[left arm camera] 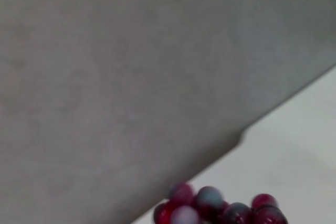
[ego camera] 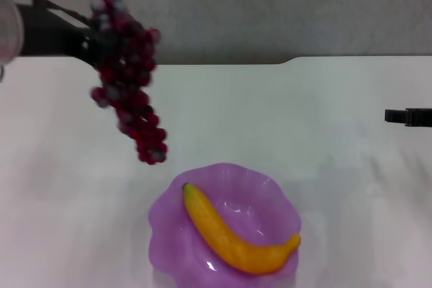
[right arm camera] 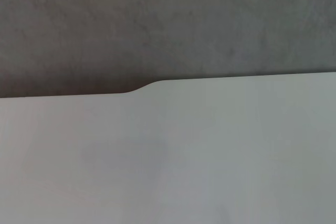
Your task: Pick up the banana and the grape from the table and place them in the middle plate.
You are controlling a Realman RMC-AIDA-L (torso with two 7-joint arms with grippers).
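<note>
The grape [ego camera: 128,79], a long dark red-purple bunch, hangs in the air from my left gripper [ego camera: 91,44] at the upper left of the head view, above the white table [ego camera: 337,133] and back-left of the plate. Its top berries show in the left wrist view [left arm camera: 220,208]. The banana [ego camera: 233,234] lies across the purple scalloped middle plate [ego camera: 162,224] at the front centre. My right gripper [ego camera: 408,117] shows only as a dark tip at the right edge, away from the plate.
The table's far edge has a notch [ego camera: 287,62], also seen in the right wrist view [right arm camera: 142,87]. A grey wall [ego camera: 270,5] stands behind the table.
</note>
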